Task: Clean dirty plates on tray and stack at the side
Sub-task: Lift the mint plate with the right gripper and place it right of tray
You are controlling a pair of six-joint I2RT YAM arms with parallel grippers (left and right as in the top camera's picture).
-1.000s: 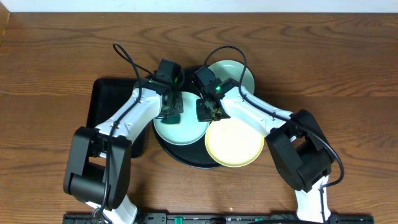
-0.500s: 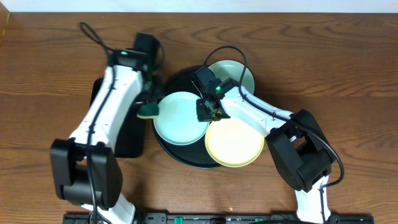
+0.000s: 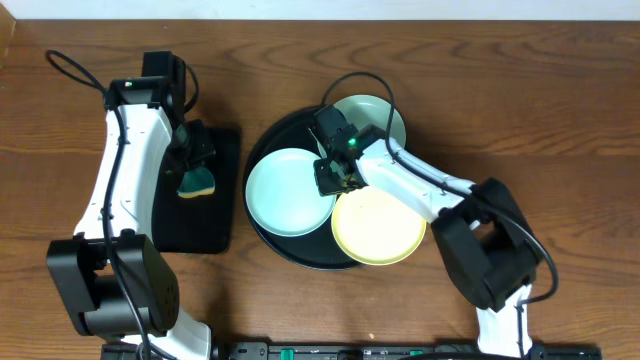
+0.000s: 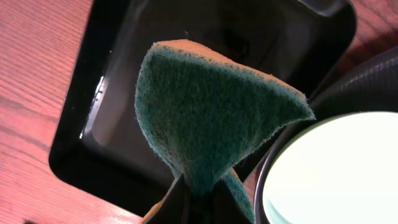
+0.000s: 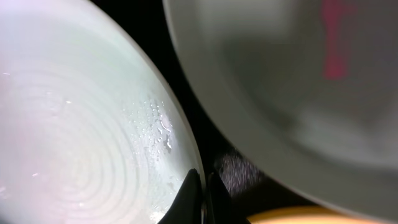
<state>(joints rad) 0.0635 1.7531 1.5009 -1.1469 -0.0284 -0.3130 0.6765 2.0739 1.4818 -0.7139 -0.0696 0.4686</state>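
Holding the sponge pinched around its middle, the left gripper hangs over the rectangular tray, at 9 o'clock from the round tray, probably so drips land there rather than on wood. The right gripper is clamped on the mint plate at its 3 o'clock rim, likely to steady it; droplets bead its surface. The second mint plate sits at 1 o'clock on the round tray, the yellow plate at 5 o'clock. No stack exists yet.
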